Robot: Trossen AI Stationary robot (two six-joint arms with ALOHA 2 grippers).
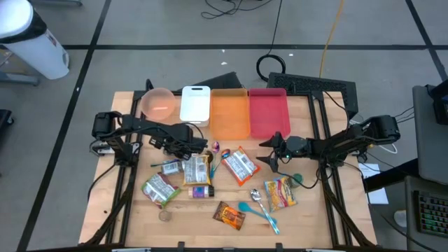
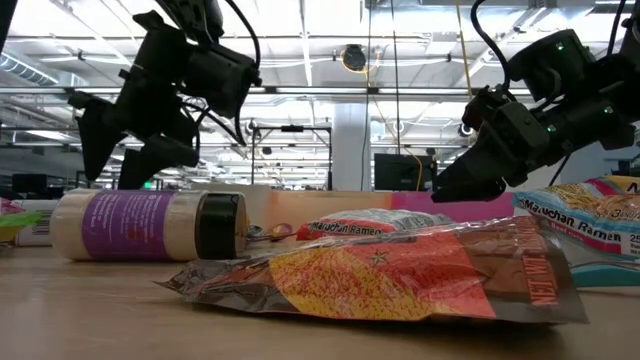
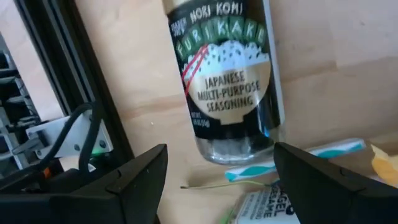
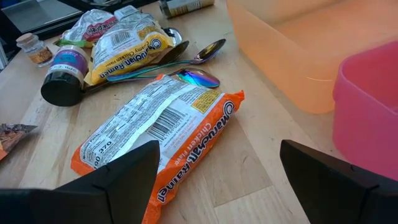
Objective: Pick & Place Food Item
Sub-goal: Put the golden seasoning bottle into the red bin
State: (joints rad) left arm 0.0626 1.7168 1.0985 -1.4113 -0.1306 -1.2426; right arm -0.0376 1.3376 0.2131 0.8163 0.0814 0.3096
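High view: both arms stretched inward, left gripper and right gripper spread.

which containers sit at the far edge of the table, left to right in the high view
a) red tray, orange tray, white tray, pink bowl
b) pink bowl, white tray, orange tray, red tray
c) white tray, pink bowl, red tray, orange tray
b: the high view shows the pink bowl, then the white tray, orange tray and red tray.

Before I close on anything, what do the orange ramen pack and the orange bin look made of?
Orange ramen pack: thin glossy plastic film, crinkled, with crimped ends. Orange bin: looks like rigid, slightly translucent plastic with a smooth matte wall.
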